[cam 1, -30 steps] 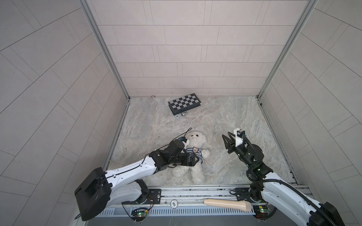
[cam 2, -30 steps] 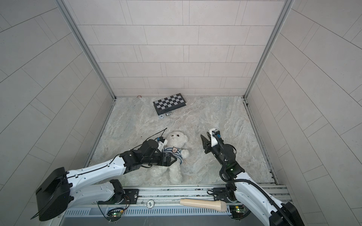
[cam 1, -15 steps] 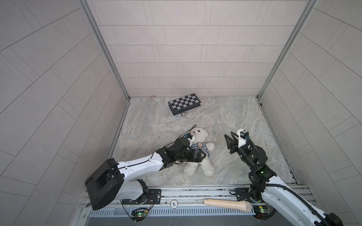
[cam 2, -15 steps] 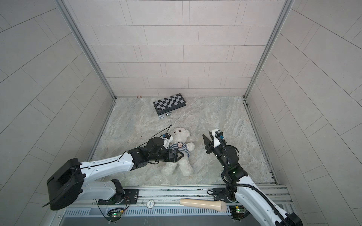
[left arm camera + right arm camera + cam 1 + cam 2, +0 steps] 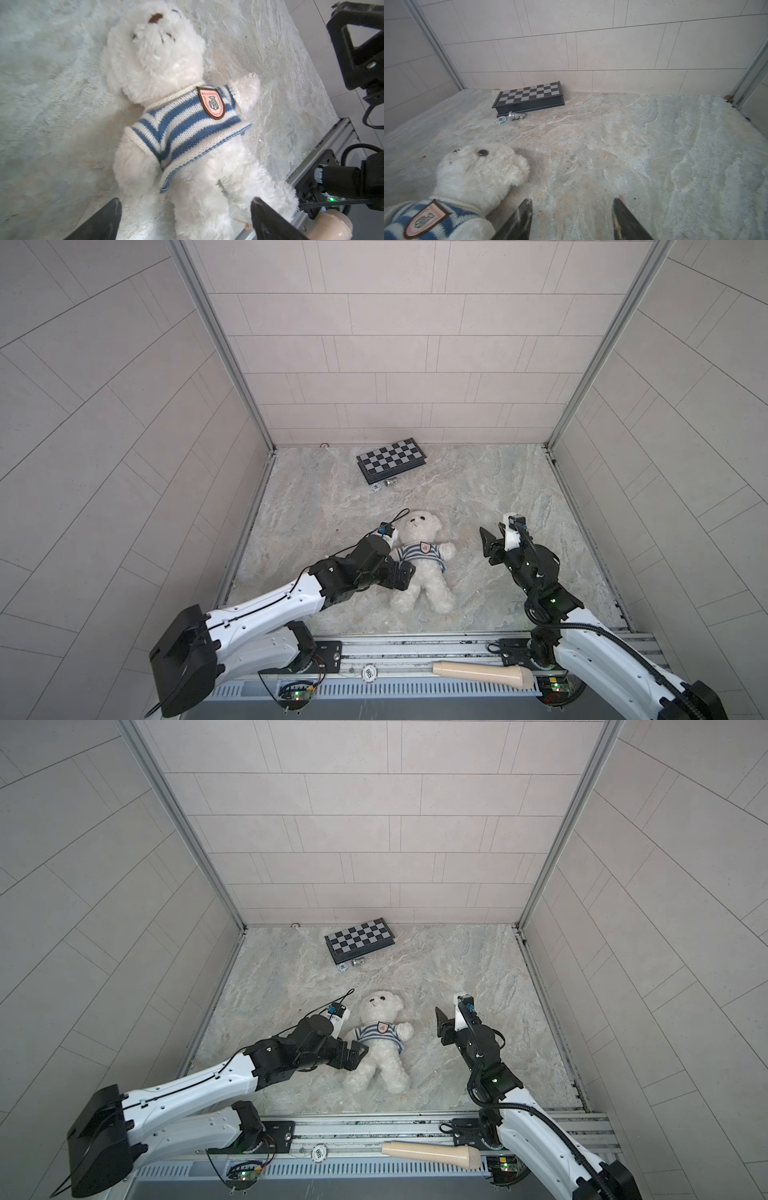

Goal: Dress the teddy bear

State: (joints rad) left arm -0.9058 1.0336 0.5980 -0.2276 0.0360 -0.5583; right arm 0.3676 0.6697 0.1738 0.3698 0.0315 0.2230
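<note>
The left arm (image 5: 266, 610) and right arm (image 5: 602, 655) had white link shells joined by black joint housings, both bolted to the ribbed aluminium base rail (image 5: 415, 649), and a thick black cable (image 5: 590, 627) ran along the right arm just above that rail. The left gripper (image 5: 185, 199) and right gripper (image 5: 572, 200) bore black, tapered fingers (image 5: 625, 220), scuffed pale at the edges, with a white camera mount (image 5: 510, 537) and blue connector on each wrist. A green light (image 5: 552, 600) glowed on the right arm's black wrist above the rail, another on a small circuit board (image 5: 296, 695) below it.
</note>
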